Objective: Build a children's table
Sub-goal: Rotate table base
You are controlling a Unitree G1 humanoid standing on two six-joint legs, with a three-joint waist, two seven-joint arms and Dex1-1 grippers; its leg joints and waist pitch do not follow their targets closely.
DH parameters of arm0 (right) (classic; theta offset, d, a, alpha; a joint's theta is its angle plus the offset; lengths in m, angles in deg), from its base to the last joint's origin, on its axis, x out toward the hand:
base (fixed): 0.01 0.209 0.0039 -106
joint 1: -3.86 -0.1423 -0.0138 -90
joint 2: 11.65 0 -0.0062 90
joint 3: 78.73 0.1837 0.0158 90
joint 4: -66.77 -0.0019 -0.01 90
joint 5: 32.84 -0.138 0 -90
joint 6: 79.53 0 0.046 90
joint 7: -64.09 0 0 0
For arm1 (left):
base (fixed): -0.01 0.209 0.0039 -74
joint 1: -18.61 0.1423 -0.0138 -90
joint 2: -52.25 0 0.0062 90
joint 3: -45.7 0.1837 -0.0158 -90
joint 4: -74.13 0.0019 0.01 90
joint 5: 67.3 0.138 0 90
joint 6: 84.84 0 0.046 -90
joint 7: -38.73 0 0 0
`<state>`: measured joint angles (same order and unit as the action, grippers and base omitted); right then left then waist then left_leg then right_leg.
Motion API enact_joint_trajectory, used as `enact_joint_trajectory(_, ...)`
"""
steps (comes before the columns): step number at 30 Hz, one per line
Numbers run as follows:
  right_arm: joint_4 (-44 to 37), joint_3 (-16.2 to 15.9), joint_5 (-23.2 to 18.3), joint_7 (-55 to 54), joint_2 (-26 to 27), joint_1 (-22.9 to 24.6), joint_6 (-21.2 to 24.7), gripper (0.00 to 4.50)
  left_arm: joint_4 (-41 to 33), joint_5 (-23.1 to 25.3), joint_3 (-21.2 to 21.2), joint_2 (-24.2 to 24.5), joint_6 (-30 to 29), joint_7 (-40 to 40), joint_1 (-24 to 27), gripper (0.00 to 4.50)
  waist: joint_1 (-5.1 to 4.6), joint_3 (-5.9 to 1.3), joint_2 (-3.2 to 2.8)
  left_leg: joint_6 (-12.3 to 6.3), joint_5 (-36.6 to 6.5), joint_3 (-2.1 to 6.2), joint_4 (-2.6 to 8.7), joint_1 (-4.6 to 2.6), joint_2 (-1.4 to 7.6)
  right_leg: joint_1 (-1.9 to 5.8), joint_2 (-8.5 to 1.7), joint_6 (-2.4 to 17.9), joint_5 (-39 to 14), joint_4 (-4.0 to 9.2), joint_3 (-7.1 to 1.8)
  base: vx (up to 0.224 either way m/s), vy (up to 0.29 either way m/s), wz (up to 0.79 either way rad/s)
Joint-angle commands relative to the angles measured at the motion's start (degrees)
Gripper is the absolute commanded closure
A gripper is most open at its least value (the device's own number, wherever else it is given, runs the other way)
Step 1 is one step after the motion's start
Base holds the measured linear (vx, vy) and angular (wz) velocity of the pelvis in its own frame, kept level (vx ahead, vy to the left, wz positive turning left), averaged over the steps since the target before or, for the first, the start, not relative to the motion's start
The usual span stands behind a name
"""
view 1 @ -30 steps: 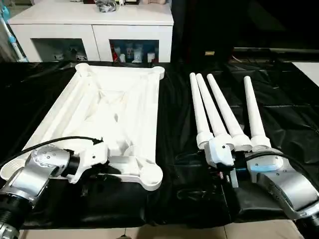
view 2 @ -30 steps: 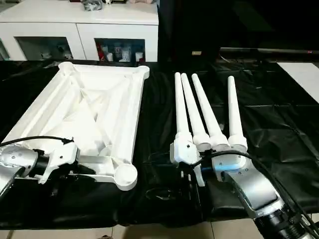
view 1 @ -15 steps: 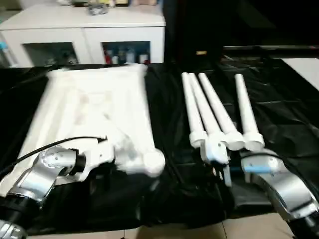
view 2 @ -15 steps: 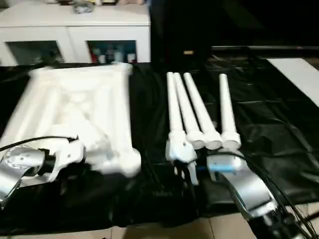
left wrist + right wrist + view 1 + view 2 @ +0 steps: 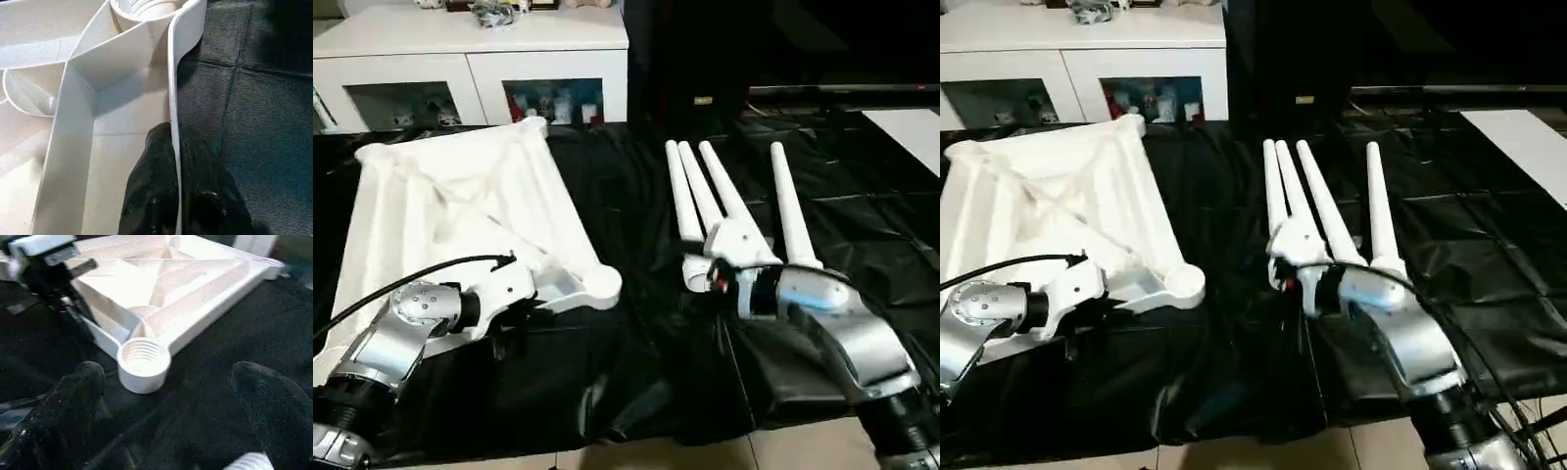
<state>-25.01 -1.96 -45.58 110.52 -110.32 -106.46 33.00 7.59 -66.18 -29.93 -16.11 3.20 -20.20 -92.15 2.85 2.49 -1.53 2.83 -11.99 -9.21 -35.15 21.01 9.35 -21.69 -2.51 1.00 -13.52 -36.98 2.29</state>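
The table top [image 5: 460, 211] lies underside up on the black sheet [image 5: 636, 392], to my left, skewed so that its near corner socket [image 5: 598, 285] points toward the centre. The four legs [image 5: 734, 211] lie side by side on the sheet to my right, well apart from the top.

My left gripper [image 5: 178, 196] is clamped on the top's near rim wall, one finger inside the rim and one outside, just beside that socket. My right gripper [image 5: 171, 416] stands wide open and holds nothing; it hovers over the ribbed ends of the legs and looks across at the threaded socket [image 5: 144, 357].

Risk, in my judgement: the hold is on a thin wall at one corner only. Further swinging could let the rim slip through the fingers, or drag and bunch the sheet under the top. The right forearm [image 5: 842, 328] sits close above the leg ends; a careless sweep could roll them apart.

Against the frame a second ago, the top has swung round from square to skewed, its socket now nearer the centre. The left fingers have closed. The right gripper has moved forward over the legs.
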Motion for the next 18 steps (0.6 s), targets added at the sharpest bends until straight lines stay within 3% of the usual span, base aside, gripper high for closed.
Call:
enact_joint_trajectory(1,0.39,1.0,0.15,-1.36,0.74,-1.28,2.32,0.0,1.54,2.76,-0.32,0.7,0.1,2.53,1.21,4.49,0.38,-2.64,0.06,-0.75,-9.54,1.44,4.84,-0.44,3.81,2.05,-5.86,12.32,-7.09,5.05,-3.39,0.0,0.0,0.0)
enact_joint_trajectory(2,0.28,1.24,-0.17,-2.03,1.06,-1.69,4.6,0.0,1.28,2.74,-0.44,0.71,0.92,2.8,1.35,4.49,0.39,-2.64,0.02,-0.73,-9.66,1.44,4.87,-0.47,3.84,2.02,-5.85,12.4,-7.01,5.04,-3.37,0.0,0.0,0.0)
enact_joint_trajectory(3,0.25,1.56,-0.81,-2.9,1.54,-2.44,7.16,0.0,0.86,2.44,-0.77,0.72,1.41,3.02,1.47,4.02,0.34,-2.67,0.13,-0.76,-9.13,1.44,4.86,-0.41,3.78,2.15,-5.76,12.47,-6.22,4.95,-3.38,0.0,0.0,0.0)
enact_joint_trajectory(4,0.36,1.76,-1.14,-3.21,1.82,-2.8,7.85,0.0,0.4,1.99,-1.01,0.77,1.11,2.7,1.6,3.91,0.38,-2.68,0.08,-0.71,-8.95,1.43,4.87,-0.46,3.83,2.06,-5.81,12.51,-5.95,4.93,-3.36,0.0,0.0,0.0)
enact_joint_trajectory(7,2.93,4.06,-3.29,-6.18,4.07,-5.61,13.85,0.0,-1.89,0.29,-2.07,1.17,0.06,1.97,2.24,3.86,0.32,-2.7,0.12,-0.5,-8.48,1.32,4.76,-0.55,3.79,1.97,-5.85,12.87,-5.86,4.91,-3.39,0.0,0.0,0.0)
enact_joint_trajectory(9,4.53,4.4,-2.55,-7.71,4.67,-7.05,14.62,0.0,-2.34,-0.37,-2.71,1.29,0.05,1.98,2.25,3.52,0.32,-2.76,0.09,0.08,-8.12,1.24,4.79,-0.65,3.83,1.84,-5.77,13.19,-5.33,4.75,-3.33,0.0,0.0,0.0)
enact_joint_trajectory(12,7.01,5.82,-2.49,-9.84,6.27,-10.16,15.38,0.0,-4.42,-1.99,-4.12,2.22,-1.21,0.99,2.73,3.42,0.61,-2.93,0.0,0.76,-7.29,1.12,4.73,-0.73,3.8,1.8,-5.76,13.42,-3.21,4.38,-3.29,0.0,0.0,0.0)
enact_joint_trajectory(13,8.55,6.32,-2.01,-11.06,7.03,-11.81,15.43,0.0,-5.58,-2.55,-4.84,2.8,-1.07,0.75,2.98,3.29,0.57,-2.83,0.38,0.64,-6.9,1.02,4.75,-0.67,3.86,1.81,-5.65,13.36,-1.88,4.35,-3.31,0.0,0.0,0.0)
enact_joint_trajectory(17,13.65,7.6,-1.0,-15.12,8.97,-16.5,16.35,0.0,-8.78,-4.93,-7.43,4.03,-2.66,-0.01,3.36,3.05,0.7,-2.86,0.23,1.54,-6.16,0.85,4.74,-0.88,3.82,1.7,-5.71,13.97,-0.46,4.02,-3.24,0.0,0.0,0.0)
enact_joint_trajectory(18,16.21,7.96,-0.35,-16.81,9.62,-18.62,16.07,0.0,-9.73,-5.68,-8.46,4.72,-3.19,-0.22,3.41,2.83,0.6,-2.77,0.45,1.84,-6.27,0.77,4.78,-0.8,3.77,1.79,-5.62,14.1,-0.1,4.08,-3.26,0.0,0.0,0.0)
